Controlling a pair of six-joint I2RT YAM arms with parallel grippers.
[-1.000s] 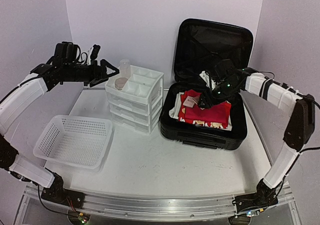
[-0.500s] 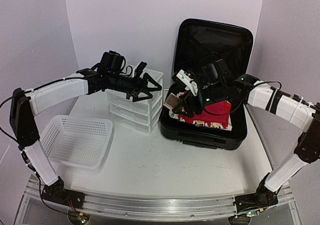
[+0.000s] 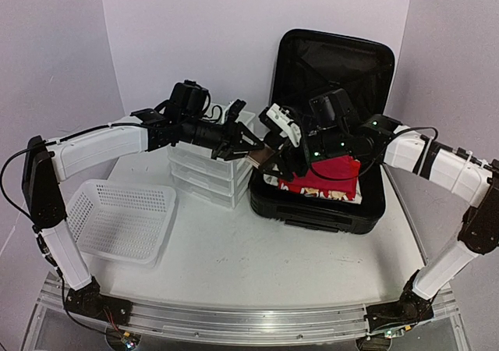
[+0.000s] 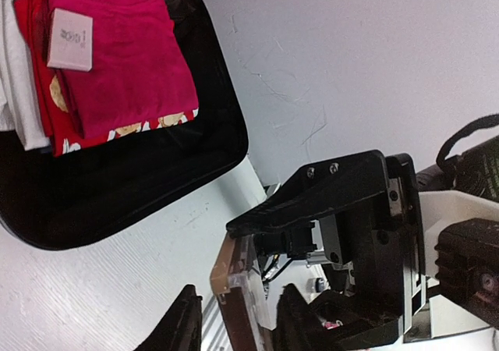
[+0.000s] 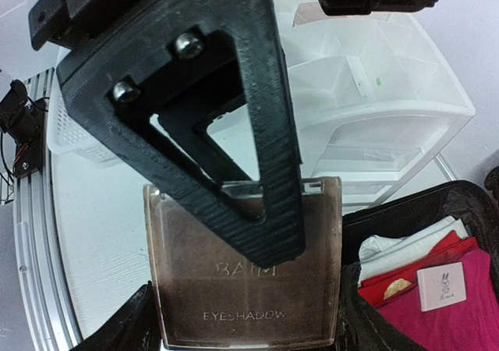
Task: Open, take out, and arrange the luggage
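Note:
The luggage (image 3: 320,207) lies open at the right, its lid (image 3: 335,62) standing upright, and folded red clothes (image 3: 331,175) lie inside. Just left of it, above the table, my right gripper (image 3: 269,160) is shut on the side edges of a brown see-through eyeshadow case (image 3: 261,157). The right wrist view shows that case (image 5: 242,288) wedged between my right gripper's (image 5: 242,324) fingers. My left gripper (image 3: 248,143) straddles the case's flat faces. In its own view the case (image 4: 238,304) sits between the left gripper's (image 4: 242,312) fingers with a thin gap on one side.
A small white drawer unit (image 3: 207,171) stands directly under my left gripper, with open top compartments. A white mesh basket (image 3: 117,218) sits at the front left. A small white card (image 5: 440,286) lies on the red clothes, with white fabric (image 5: 398,246) beside them.
My right gripper has carried the eyeshadow case up and left, out of the luggage. My left arm swung right over the drawer unit to meet it, and its jaws narrowed around the case.

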